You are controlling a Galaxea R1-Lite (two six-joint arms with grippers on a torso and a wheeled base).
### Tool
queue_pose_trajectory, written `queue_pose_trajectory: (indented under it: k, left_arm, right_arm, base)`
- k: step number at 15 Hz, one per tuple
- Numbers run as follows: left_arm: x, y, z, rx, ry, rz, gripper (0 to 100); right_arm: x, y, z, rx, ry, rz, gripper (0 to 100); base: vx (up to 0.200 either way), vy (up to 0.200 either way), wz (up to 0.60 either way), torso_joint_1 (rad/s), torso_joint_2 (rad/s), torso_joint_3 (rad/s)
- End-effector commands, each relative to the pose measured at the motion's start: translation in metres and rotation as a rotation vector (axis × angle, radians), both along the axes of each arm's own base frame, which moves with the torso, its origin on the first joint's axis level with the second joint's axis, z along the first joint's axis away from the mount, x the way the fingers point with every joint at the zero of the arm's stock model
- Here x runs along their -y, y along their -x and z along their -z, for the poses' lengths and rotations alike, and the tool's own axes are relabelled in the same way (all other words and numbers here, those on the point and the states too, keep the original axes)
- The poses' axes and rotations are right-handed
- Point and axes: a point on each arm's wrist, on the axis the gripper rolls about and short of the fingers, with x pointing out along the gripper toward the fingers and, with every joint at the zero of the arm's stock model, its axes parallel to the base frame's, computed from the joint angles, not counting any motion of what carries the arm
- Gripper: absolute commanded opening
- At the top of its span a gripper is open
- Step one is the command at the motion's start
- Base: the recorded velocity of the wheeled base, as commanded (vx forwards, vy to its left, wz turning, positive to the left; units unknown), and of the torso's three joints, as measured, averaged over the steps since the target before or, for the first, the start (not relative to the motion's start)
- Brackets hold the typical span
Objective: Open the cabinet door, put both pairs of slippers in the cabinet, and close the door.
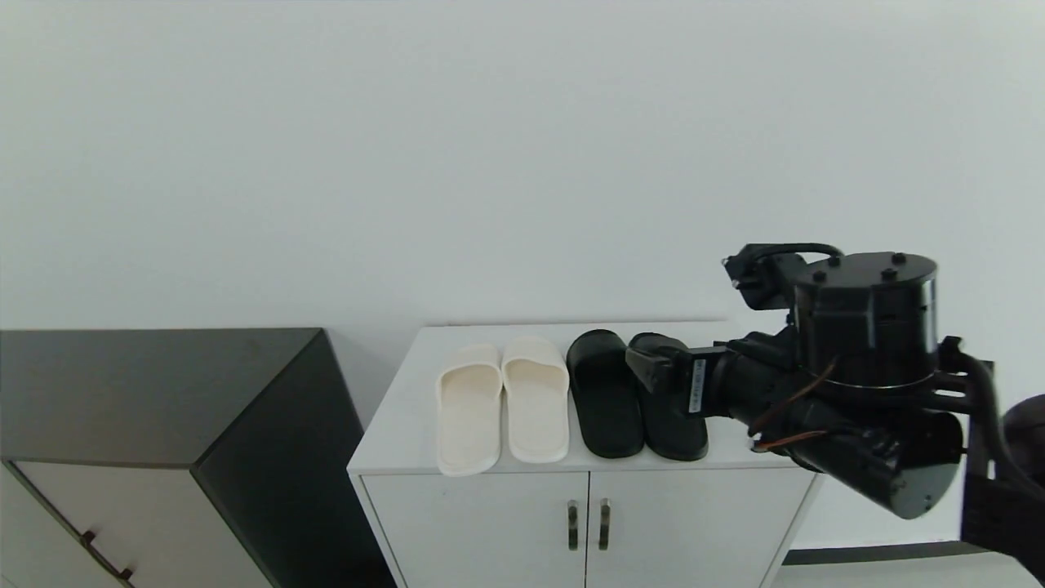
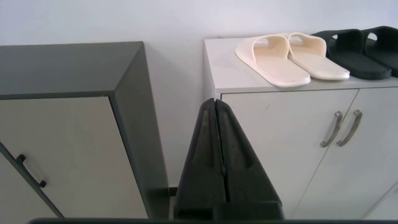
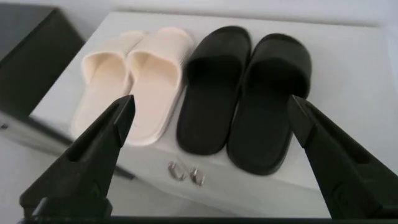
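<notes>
On top of the shut white two-door cabinet (image 1: 482, 531) sit soft cream slippers (image 1: 502, 404) and black rubber slippers (image 1: 620, 400). The right gripper (image 1: 649, 363) hangs above the black pair.

The left gripper (image 2: 216, 109), low in front of the cabinet, has its fingers (image 2: 205, 155) pressed together, holding nothing.

Above the cabinet top, the right gripper's fingers are spread wide and empty.

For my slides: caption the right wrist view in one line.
Open right gripper hovers over black slippers, beside cream slippers, atop the closed white cabinet.
</notes>
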Motion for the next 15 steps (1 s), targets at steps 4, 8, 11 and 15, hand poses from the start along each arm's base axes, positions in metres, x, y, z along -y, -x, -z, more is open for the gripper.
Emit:
queue_pose_trajectory:
  k: [4,8,11,15]
  left_arm:
    - [0.000,0.000,0.000,-0.002,0.000,-0.001,0]
    - [0.000,0.000,0.000,0.001,0.000,-0.001,0]
    - [0.000,0.000,0.000,-0.002,0.000,-0.001,0]
    - [0.000,0.000,0.000,0.000,0.002,-0.002,0]
  right_arm:
    - [-0.030,-0.032,0.058,-0.059,0.119,0.115,100]
    - [-0.042,-0.054,0.082,-0.078,0.136,0.160,100]
    - [-0.046,-0.075,0.092,-0.072,0.138,0.209,100]
    - [-0.045,-0.105,0.104,-0.070,0.137,0.273,100]
  base:
    - [0.000,0.000,0.00,0.000,0.00,0.000]
    - [0.000,0.000,0.00,0.000,0.00,0.000]
    - [0.000,0.000,0.00,0.000,0.00,0.000]
    - [0.000,0.000,0.00,0.000,0.00,0.000]
